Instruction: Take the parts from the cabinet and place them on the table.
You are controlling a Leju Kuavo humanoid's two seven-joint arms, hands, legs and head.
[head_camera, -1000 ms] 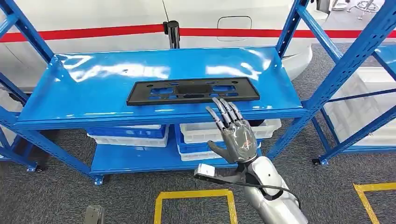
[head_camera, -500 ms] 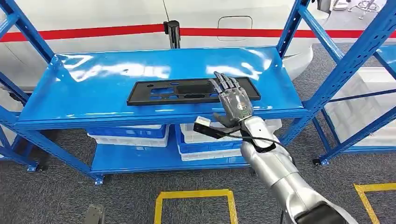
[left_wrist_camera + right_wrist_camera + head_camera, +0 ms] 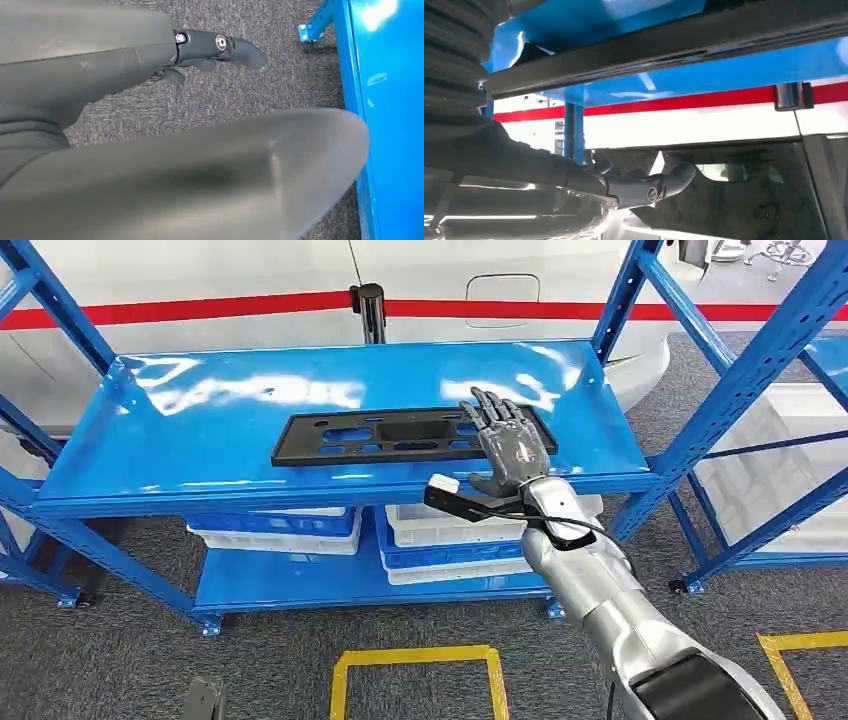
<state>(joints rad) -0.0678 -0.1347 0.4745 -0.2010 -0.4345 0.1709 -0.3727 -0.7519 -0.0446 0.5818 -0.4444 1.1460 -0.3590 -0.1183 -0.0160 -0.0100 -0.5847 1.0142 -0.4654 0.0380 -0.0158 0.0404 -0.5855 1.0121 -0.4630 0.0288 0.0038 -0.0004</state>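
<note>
Fingers (image 3: 492, 412) of your right hand (image 3: 512, 446) spread, holding nothing, over right end of black panel (image 3: 400, 434). Panel lies flat on top blue shelf (image 3: 180, 440), near front edge. Your left hand (image 3: 210, 47): fingers' state unclear.

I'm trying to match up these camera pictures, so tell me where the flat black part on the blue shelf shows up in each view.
Head view: the black part lies across the middle of the blue shelf's top, its right end under the right hand.
Left wrist view: not in it; a shelf edge runs beside grey carpet.
Right wrist view: probably the dark bar crossing the blue surface, seen edge-on.
Shared landmark: the blue shelf.
</note>
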